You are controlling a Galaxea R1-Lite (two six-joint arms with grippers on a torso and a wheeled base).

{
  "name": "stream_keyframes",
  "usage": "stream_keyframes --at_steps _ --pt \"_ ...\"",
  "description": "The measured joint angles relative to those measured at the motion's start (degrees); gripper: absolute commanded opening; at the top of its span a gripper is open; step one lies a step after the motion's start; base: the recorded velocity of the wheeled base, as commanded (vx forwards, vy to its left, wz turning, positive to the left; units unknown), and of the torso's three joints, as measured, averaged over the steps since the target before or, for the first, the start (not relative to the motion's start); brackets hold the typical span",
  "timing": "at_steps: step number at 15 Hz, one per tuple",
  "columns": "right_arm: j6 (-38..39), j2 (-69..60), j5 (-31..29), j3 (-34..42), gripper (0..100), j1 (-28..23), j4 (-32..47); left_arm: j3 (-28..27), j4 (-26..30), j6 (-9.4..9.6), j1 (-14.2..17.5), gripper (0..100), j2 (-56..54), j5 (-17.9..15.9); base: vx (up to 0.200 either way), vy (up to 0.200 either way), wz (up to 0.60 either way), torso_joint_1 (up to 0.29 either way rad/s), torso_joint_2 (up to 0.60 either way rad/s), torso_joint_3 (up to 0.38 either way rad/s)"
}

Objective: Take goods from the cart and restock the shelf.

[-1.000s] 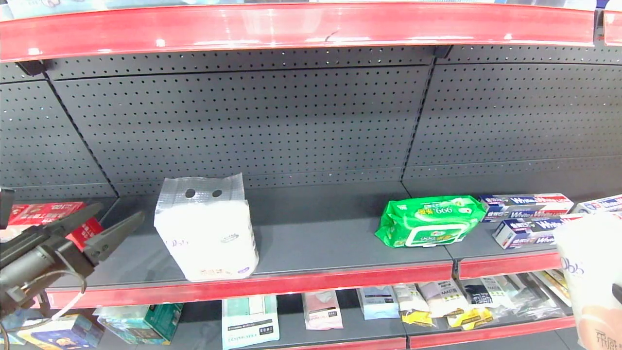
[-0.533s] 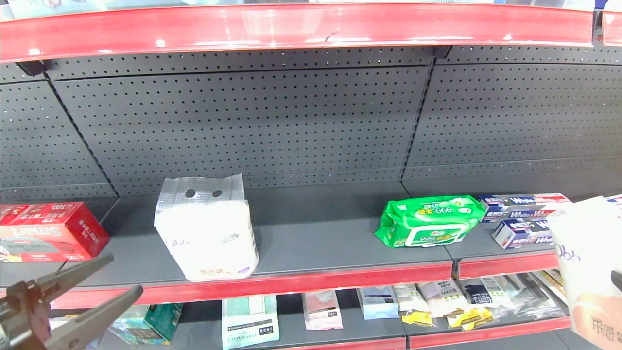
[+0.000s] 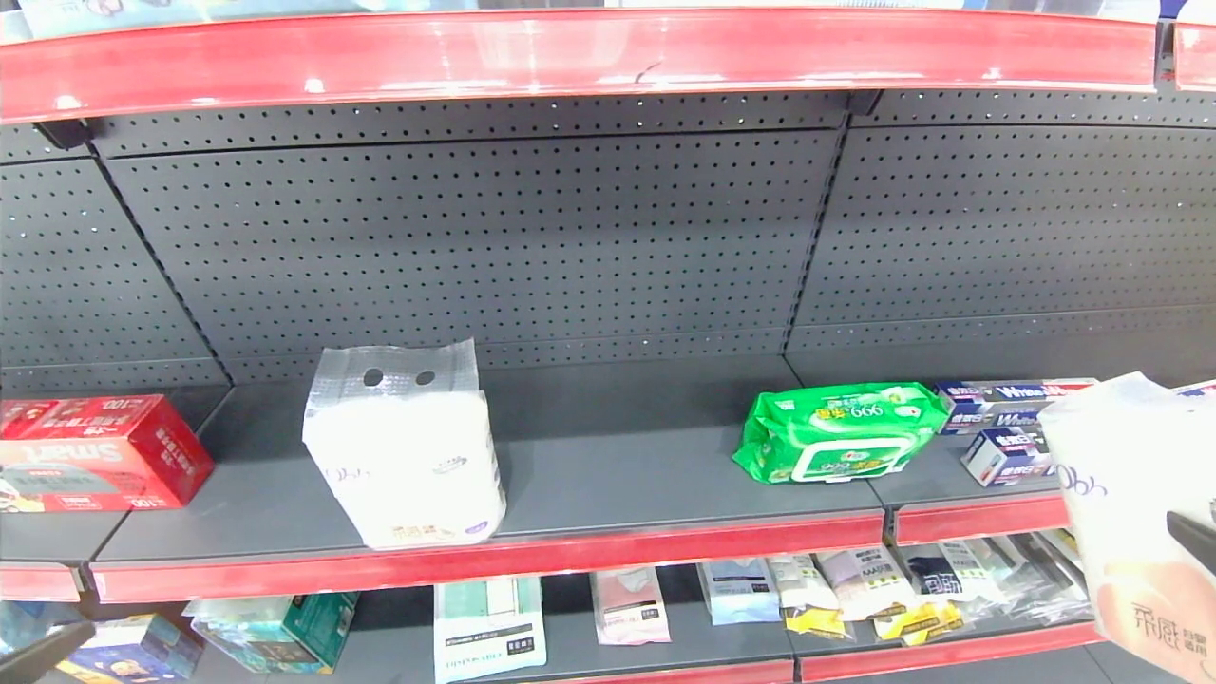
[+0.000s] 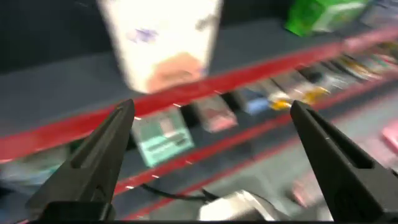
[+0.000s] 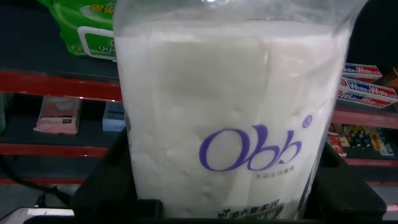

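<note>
White plastic-wrapped tissue pack (image 5: 230, 112) | pinched in our right gripper (image 5: 227, 199), shelf (image 3: 608, 475) ahead of it | we judge it light, soft, slippery: hold mid-body, gently | left gripper (image 4: 211, 107) spread, empty

The robot's black left gripper (image 4: 212, 107) hangs low at its left side, its two tapered fingers (image 4: 93, 168) spread wide with nothing between them. The black right gripper (image 5: 224, 193), held up at the right, is clamped from both sides on a white plastic-wrapped pack of tissue rolls (image 5: 230, 93).
</note>
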Motion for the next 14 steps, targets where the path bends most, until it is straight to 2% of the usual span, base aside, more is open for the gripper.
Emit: stream_keyframes --at_steps 1,3,5,6,7,8,9,10,13,14 --pt "0.0 0.2 0.0 0.0 0 0.1 0.0 -0.1 0.2 0.00 0.1 100 -1.5 2.0 0.000 0.000 0.00 0.000 0.00 0.000" --pt "-0.1 0.4 0.0 -0.3 0 0.1 0.0 -0.4 0.8 -0.18 -0.9 100 -4.7 1.5 0.000 0.000 0.00 0.000 0.00 0.000" --pt "-0.1 1.0 0.0 -0.9 0 0.1 0.0 -1.6 4.5 -0.22 -5.5 100 -7.7 0.2 0.000 0.000 0.00 0.000 0.00 0.000" --pt "0.0 1.7 0.0 -1.8 0 0.1 -0.1 -3.0 8.6 -0.18 -8.6 100 -8.9 0.6 0.000 0.000 0.00 0.000 0.00 0.000" --pt "0.0 2.5 -0.1 -2.8 0 0.1 -0.1 -4.0 9.8 -0.16 -10.2 100 -9.6 2.8 0.000 0.000 0.00 0.000 0.00 0.000" --pt "0.1 3.4 -0.1 -3.9 0 0.1 -0.1 -4.2 10.5 -0.29 -10.6 100 -9.9 8.2 0.000 0.000 0.00 0.000 0.00 0.000" --pt "0.2 4.0 0.0 -4.5 0 0.1 -0.2 -3.7 10.5 -0.43 -10.6 100 -10.5 12.0 0.000 0.000 0.00 0.000 0.00 0.000" --pt "0.3 4.4 0.0 -4.7 0 0.1 -0.1 -2.7 10.9 -0.27 -10.6 100 -11.6 12.4 0.000 0.000 0.00 0.000 0.00 0.000" --pt "0.1 4.7 0.2 -4.7 0 0.1 -0.1 3.3 12.2 2.30 -11.9 100 -18.5 11.8 0.000 0.000 0.00 0.000 0.00 0.000" --pt "-0.1 4.7 0.8 -5.0 0 0.2 0.0 4.7 12.2 2.00 -12.3 100 -20.2 11.8 0.000 0.000 0.00 0.000 0.00 0.000"
